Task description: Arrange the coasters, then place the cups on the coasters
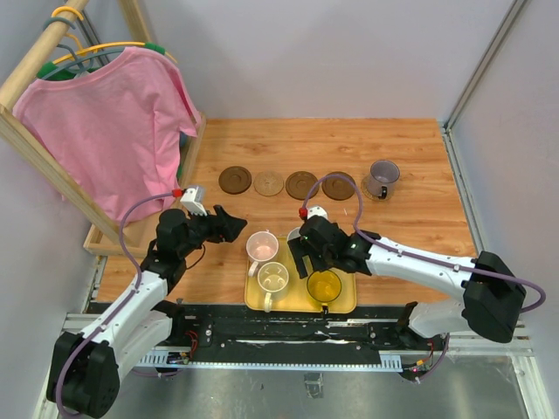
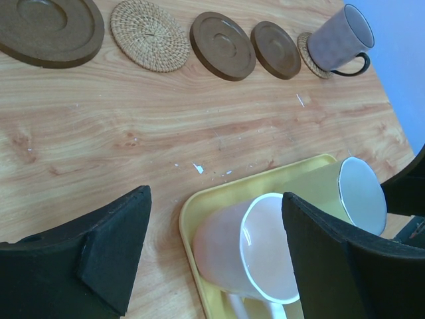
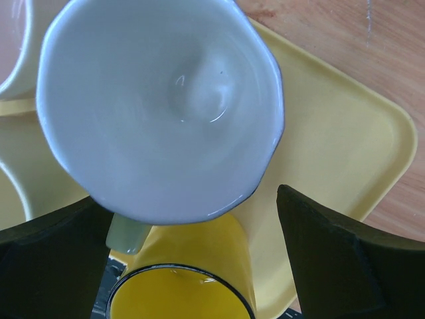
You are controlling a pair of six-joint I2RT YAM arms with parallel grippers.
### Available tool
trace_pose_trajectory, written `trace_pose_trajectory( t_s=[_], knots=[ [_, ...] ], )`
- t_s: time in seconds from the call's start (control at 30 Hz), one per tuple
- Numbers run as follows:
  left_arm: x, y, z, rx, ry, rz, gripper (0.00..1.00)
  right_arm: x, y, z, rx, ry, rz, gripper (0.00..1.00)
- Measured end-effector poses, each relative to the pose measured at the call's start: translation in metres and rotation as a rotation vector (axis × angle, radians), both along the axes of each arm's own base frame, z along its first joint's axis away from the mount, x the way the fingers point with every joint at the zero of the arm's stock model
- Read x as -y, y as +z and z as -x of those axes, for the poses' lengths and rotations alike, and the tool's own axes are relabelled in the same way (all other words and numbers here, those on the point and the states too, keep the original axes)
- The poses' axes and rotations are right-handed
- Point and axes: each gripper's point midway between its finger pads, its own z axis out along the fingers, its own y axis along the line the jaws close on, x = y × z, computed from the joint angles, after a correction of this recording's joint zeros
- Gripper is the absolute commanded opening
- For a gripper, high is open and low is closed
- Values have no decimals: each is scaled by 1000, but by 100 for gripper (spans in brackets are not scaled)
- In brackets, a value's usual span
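Yellow tray [image 1: 342,301] at table's 6 o'clock held amber cup [image 1: 324,285], cream cup [image 1: 272,278], pink cup [image 1: 261,246], white-green cup [image 3: 159,106] | right gripper [image 3: 189,203] hung over white-green cup, jaws wide apart, empty | left gripper [image 2: 216,199] at pink cup's 10 o'clock, jaws apart, empty | four bare coasters [image 1: 301,184] in a row toward 12 o'clock | purple cup [image 1: 383,177] stood on fifth coaster [image 2: 305,46] at 1 o'clock

**Left arm** [image 1: 131,307], 7 o'clock of the overhead view: white tubular links, black joint housings, bulky black base motor.
**Right arm** [image 1: 419,262], 4 o'clock: same build.
**Fittings, each arm:** one looping mauve cable [image 1: 121,240], one red cap [image 1: 177,191], one white camera block [image 1: 194,201] at the wrist.
**Left gripper** [image 1: 231,225] and **right gripper** [image 1: 307,264]: matte black, with wedge-shaped fingers [image 2: 113,252] faceted on their inner faces.
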Motion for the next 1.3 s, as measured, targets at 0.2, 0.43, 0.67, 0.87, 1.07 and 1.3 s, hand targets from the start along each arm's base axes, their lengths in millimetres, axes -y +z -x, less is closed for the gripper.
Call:
trace_pose_trajectory(
  t_s=[0.2, 0.43, 0.67, 0.87, 1.07, 1.3],
  knots=[
    [0, -6, 0, -13, -1, -3, 83, 11, -6, -7, 24, -45, 70, 100],
    [1, -11, 0, -26, -4, -4, 84, 17, -5, -11, 42, -69, 92, 92],
    [1, -10, 0, -21, -5, 0, 84, 10, -7, -11, 26, -51, 93, 79],
    [1, -10, -1, -21, -5, 0, 83, 7, -16, -9, -1, -36, 107, 68],
    [1, -10, -1, -21, -5, 0, 83, 5, -18, -7, -9, -25, 112, 57],
    [1, -16, 2, -33, -4, -4, 84, -2, -13, -8, -1, -17, 99, 41]
  ],
)
